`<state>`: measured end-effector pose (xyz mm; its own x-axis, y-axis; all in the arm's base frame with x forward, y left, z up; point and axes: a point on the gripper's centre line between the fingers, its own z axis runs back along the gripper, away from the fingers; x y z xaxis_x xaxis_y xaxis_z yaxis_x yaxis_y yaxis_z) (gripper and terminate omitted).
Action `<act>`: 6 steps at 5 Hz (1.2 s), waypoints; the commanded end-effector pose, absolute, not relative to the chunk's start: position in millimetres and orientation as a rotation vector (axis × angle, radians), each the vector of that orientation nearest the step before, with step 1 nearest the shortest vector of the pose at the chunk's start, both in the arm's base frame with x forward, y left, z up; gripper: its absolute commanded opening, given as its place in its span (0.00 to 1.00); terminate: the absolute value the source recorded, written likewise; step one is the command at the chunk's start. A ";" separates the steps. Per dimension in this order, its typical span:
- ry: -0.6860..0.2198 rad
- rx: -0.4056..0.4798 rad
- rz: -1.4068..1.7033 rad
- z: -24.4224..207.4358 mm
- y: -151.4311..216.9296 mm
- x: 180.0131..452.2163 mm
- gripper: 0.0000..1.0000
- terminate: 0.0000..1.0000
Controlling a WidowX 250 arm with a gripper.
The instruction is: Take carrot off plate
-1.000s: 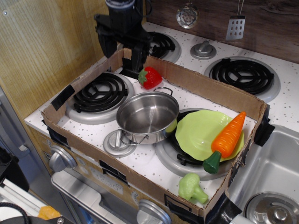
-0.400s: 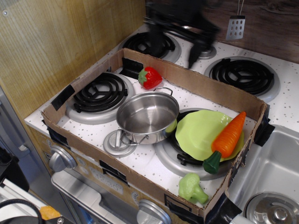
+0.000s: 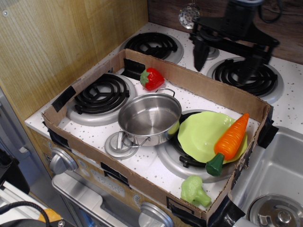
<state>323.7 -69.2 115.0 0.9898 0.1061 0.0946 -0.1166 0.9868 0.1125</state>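
Note:
The orange carrot (image 3: 230,142) lies on the right side of the lime-green plate (image 3: 201,134), its green stem end over the plate's front rim and its tip pointing back right. The plate rests on the front right burner inside a cardboard tray. My gripper (image 3: 225,59) is black and open, its two fingers spread wide. It hangs above the back right burner, behind the tray's back wall, well behind and above the carrot. It holds nothing.
A steel pot (image 3: 149,118) stands left of the plate, touching it. A red strawberry (image 3: 152,78) sits at the tray's back; a green broccoli (image 3: 194,190) at the front right corner. The cardboard tray wall (image 3: 208,87) rings them. A sink (image 3: 274,179) is at right.
The gripper has swept from the back left corner, near the strawberry, to the right and now hangs over the back right burner. The carrot, plate and pot have not moved.

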 end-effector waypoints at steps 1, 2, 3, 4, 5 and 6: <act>-0.077 0.058 0.130 106.9 -88.9 309.3 1.00 0.00; -0.077 0.057 0.157 86.1 -89.5 297.3 1.00 0.00; -0.084 0.052 0.173 74.8 -86.6 292.4 1.00 0.00; -0.086 0.029 0.171 64.2 -83.8 293.2 1.00 0.00; -0.103 0.020 0.162 54.1 -82.8 295.7 1.00 0.00; -0.114 0.008 0.156 47.0 -86.1 295.6 1.00 0.00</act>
<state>290.2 -84.9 37.9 0.9823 0.1608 0.0965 -0.1623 0.9867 0.0078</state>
